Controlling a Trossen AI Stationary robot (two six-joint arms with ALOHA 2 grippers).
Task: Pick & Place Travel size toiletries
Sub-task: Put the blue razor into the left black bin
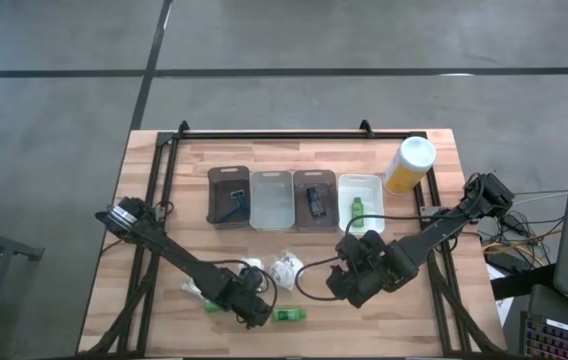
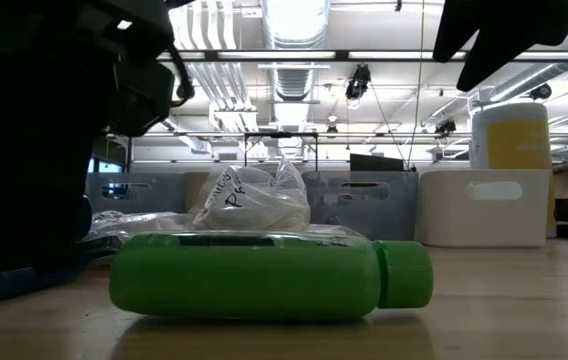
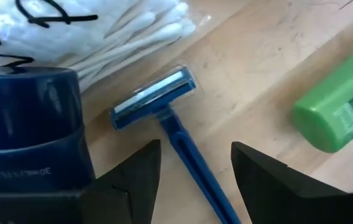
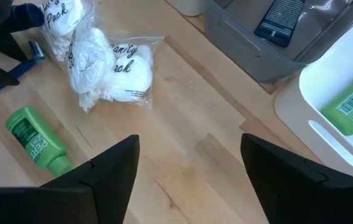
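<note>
Slim blue plastic razor (image 3: 164, 112) lies between the left claw's (image 3: 195, 163) parted fingers.

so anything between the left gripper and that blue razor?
Nothing visible. The left gripper is open right over the blue razor, its handle running between the fingers on bare wood. A bag of cotton swabs and a green bottle lie beside it, not in the way.

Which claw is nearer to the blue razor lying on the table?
The left claw: open, it hovers right over the blue razor, its handle between the fingers. The right claw, also open, is farther away, beyond the white packs.
</note>
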